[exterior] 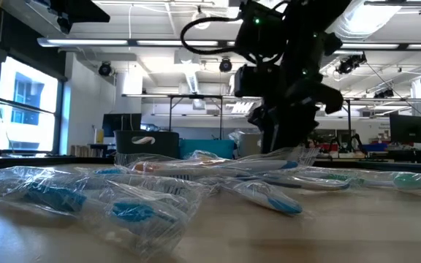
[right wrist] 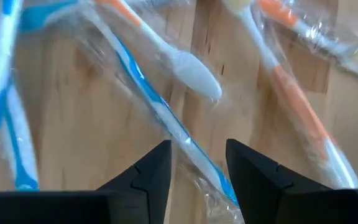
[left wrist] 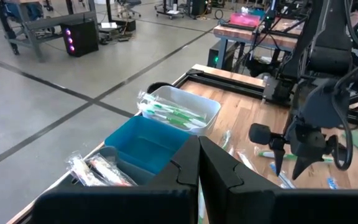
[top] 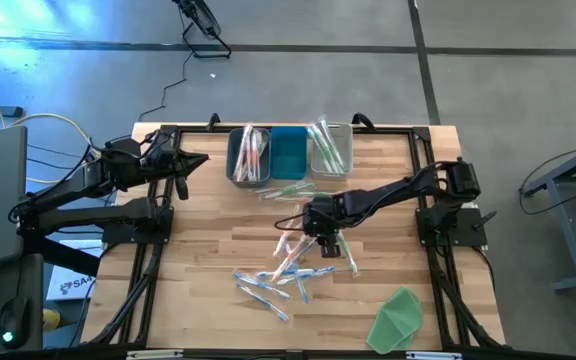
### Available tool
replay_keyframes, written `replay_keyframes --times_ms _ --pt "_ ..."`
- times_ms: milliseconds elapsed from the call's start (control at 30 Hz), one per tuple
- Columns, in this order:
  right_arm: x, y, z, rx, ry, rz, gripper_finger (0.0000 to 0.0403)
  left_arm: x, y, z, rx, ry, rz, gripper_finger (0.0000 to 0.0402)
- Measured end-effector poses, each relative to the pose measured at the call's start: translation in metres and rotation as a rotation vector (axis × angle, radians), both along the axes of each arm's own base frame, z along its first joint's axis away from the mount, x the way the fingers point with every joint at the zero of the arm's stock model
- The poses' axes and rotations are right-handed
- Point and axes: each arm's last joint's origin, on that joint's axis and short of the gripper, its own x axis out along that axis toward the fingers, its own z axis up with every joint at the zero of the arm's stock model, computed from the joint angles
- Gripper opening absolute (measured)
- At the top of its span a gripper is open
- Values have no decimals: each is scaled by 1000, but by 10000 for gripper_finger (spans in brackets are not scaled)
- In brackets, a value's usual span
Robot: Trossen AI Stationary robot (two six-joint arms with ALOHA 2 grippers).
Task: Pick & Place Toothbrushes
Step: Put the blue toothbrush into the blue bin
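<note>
Several wrapped toothbrushes in blue, orange and green lie loose in a pile on the wooden table. My right gripper points steeply down over the pile's far end and is open. In the right wrist view its fingers stand on either side of a blue-and-white toothbrush in clear wrap, which runs slantwise through the gap. An orange toothbrush lies beside it. My left gripper waits shut near the far left, above the table beside the bins.
Three bins stand in a row at the far edge: a grey one with orange toothbrushes, a blue one, and a clear one with green toothbrushes. A few green toothbrushes lie before them. A green sheet lies near the front right corner.
</note>
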Motion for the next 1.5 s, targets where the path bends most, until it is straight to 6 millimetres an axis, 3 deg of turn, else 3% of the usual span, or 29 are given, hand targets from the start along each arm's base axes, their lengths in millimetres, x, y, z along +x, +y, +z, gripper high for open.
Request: replay_keyframes --times_ms 667,1500 --pt "-7 -2 -14 -51 20 2 146 0 0 0 0 0 0 0" --pt "-7 -2 -14 -50 16 -1 146 0 0 0 0 0 0 0"
